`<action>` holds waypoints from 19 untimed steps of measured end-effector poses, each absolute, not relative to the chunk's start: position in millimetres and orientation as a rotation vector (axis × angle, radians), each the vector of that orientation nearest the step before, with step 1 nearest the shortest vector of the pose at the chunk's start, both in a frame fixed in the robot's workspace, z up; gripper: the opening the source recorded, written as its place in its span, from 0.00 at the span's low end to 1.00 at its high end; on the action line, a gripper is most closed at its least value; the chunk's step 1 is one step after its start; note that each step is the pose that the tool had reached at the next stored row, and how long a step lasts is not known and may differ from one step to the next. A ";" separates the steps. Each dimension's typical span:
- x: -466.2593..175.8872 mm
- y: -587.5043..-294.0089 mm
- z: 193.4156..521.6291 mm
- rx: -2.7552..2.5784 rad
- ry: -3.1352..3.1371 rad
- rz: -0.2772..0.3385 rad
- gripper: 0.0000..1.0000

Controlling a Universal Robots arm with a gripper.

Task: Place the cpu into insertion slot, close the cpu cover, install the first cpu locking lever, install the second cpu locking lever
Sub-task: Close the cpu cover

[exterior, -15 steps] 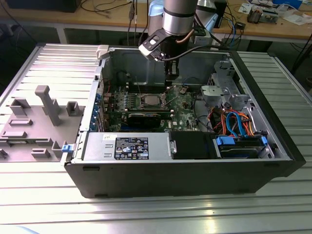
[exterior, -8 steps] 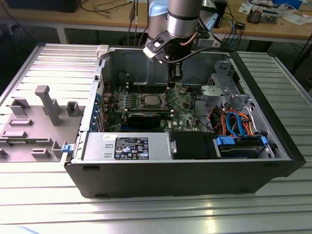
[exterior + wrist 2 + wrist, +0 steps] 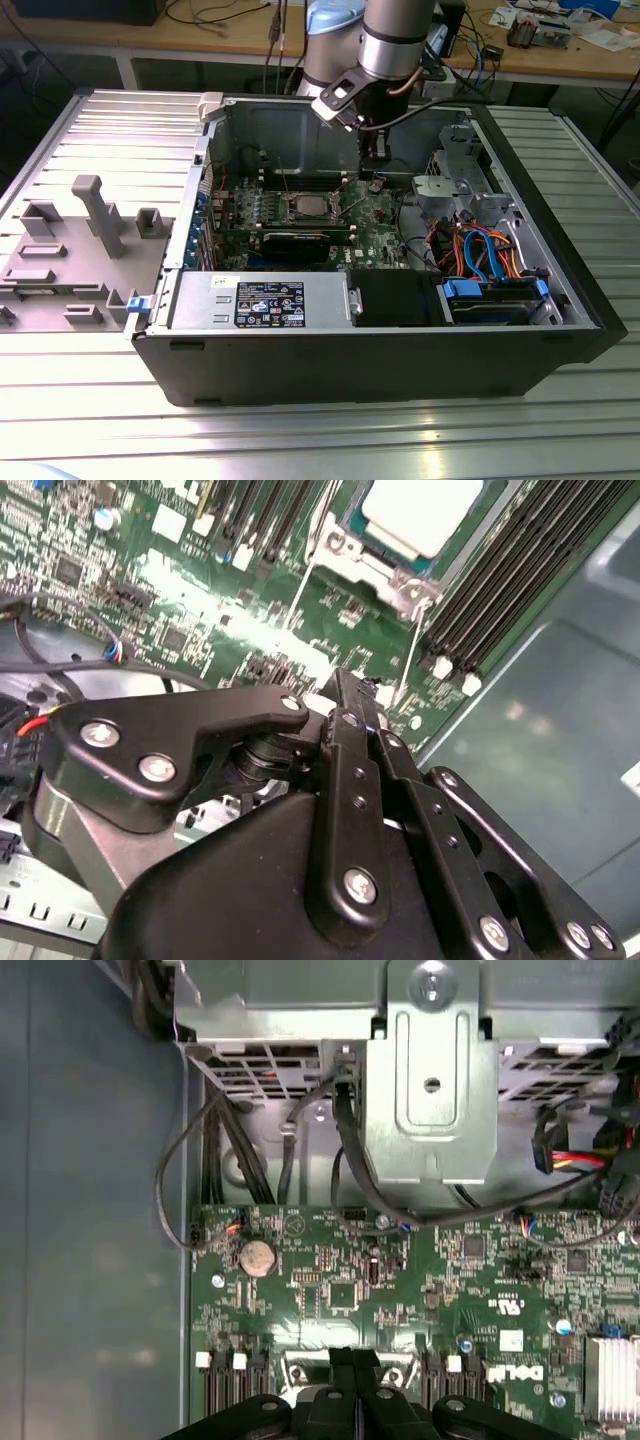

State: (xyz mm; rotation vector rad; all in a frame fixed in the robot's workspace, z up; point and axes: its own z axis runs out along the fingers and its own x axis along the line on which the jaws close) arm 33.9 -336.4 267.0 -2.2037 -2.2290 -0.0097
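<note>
Hovering inside the open computer case (image 3: 350,365) on a ribbed metal table (image 3: 300,440), the tool (image 3: 354,1358) is pressed together.

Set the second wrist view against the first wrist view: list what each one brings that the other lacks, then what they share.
The second wrist view adds the cpu, silvery top up, sitting in the insertion slot. The first wrist view adds a round coin battery, a silver metal bracket and looping black cables. Both wrist views share the pincer, the green circuit board and the black memory slots with white clips.
</note>
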 end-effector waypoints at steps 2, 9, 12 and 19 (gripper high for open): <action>38.7 -336.1 266.6 -2.204 -2.229 -0.010 0.11; 50.7 -335.7 262.6 -2.204 -2.229 -0.010 0.11; 51.5 -335.7 258.5 -2.204 -2.229 -0.010 0.11; 51.9 -335.7 248.8 -2.204 -2.229 -0.010 0.11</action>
